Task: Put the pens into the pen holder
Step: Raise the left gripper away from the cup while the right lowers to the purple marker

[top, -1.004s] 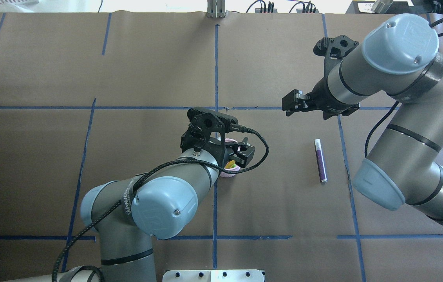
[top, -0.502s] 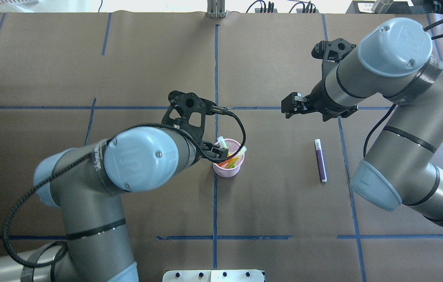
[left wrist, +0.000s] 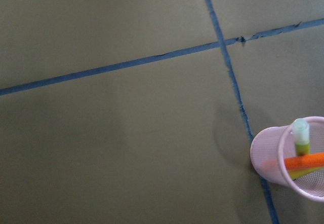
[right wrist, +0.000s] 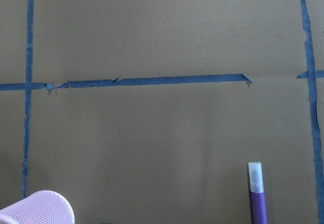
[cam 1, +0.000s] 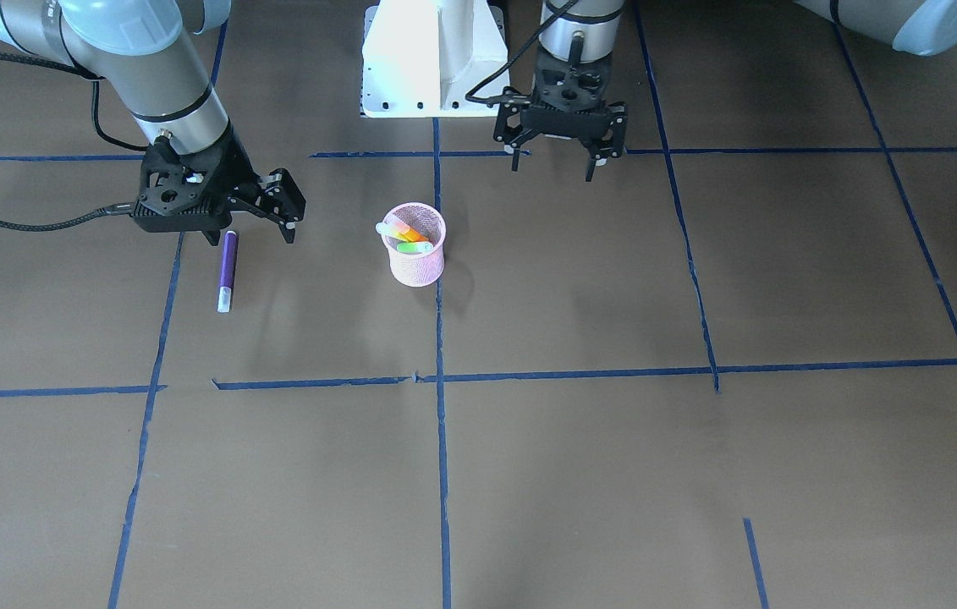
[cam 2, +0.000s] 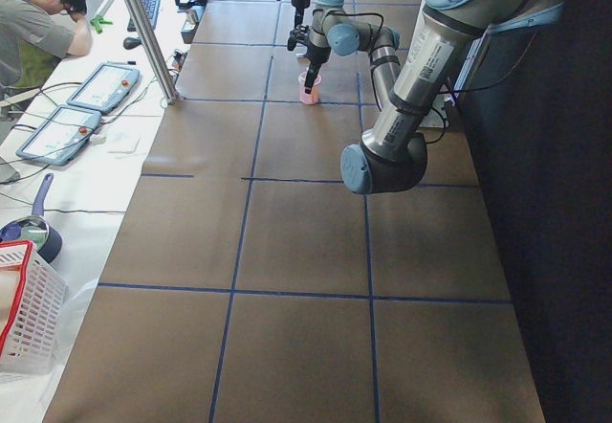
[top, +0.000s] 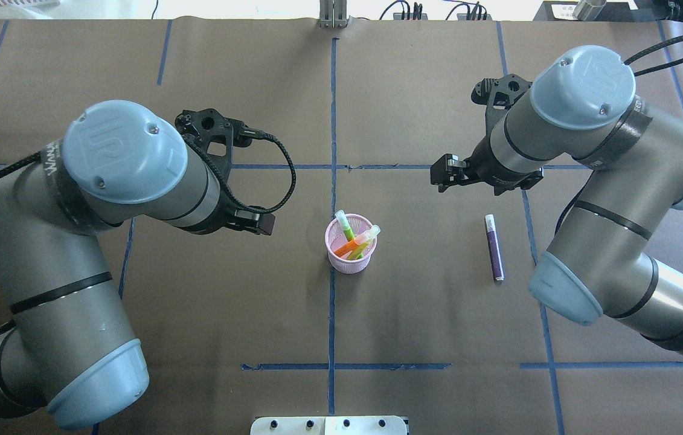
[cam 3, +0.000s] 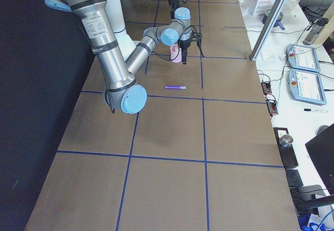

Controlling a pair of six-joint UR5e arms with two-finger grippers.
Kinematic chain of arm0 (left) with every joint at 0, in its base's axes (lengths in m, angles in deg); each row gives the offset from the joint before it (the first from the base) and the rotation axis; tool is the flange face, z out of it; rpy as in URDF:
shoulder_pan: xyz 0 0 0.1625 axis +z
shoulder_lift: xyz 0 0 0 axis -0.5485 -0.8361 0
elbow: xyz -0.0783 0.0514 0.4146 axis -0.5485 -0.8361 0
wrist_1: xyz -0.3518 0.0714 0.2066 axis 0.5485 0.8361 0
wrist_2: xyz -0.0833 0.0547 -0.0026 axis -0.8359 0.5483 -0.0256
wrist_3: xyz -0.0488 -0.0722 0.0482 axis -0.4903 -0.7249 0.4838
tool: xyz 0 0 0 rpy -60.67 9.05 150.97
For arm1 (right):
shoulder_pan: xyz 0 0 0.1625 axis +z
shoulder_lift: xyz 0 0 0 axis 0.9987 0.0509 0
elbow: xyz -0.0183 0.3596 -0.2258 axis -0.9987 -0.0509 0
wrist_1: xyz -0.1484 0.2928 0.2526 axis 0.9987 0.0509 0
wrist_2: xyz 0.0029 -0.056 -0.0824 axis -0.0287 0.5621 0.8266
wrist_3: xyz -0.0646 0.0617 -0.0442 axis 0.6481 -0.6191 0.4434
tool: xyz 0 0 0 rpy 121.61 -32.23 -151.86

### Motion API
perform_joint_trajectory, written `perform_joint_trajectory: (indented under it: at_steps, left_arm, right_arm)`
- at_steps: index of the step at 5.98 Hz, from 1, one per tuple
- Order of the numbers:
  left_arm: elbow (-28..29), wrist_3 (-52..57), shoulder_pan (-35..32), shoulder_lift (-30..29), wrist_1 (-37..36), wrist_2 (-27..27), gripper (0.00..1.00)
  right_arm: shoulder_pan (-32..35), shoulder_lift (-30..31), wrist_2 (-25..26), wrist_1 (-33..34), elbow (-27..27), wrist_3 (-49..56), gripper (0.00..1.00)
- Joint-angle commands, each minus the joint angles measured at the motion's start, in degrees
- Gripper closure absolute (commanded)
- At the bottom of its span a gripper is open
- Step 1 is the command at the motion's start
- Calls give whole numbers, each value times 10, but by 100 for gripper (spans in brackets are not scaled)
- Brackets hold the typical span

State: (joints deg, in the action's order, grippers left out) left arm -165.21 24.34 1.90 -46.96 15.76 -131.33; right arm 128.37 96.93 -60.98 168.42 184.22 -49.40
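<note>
Overhead exterior view: the orange pen (top: 346, 246) and green pen (top: 347, 229) are already lodged in the pen holder (top: 341, 261) at centre frame. The purple pen (top: 494, 254) is left lying on the table (top: 438, 332), right of centre. The left gripper (cam 1: 552, 169) and right gripper (cam 1: 250, 237) are held spread and empty. Since the earlier frame, the left gripper is drawn back leftward from the pen holder.
</note>
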Motion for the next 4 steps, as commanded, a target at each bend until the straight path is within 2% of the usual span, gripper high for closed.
perform_joint_trajectory:
  at_steps: [1, 2, 3, 4]
  left_arm:
    - [-17, -1, -4, 7, -3, -6, 0]
    - [-23, -1, -3, 7, -3, -6, 0]
    - [-25, -1, -3, 7, -3, -6, 0]
    - [-24, -1, -3, 7, -3, -6, 0]
  right_arm:
    - [-1, 18, 0, -15, -7, 19, 0]
    - [-2, 50, 0, -94, -37, 19, 0]
    - [-3, 55, 2, -154, -75, 17, 0]
    - [-13, 51, 5, -157, -117, 19, 0]
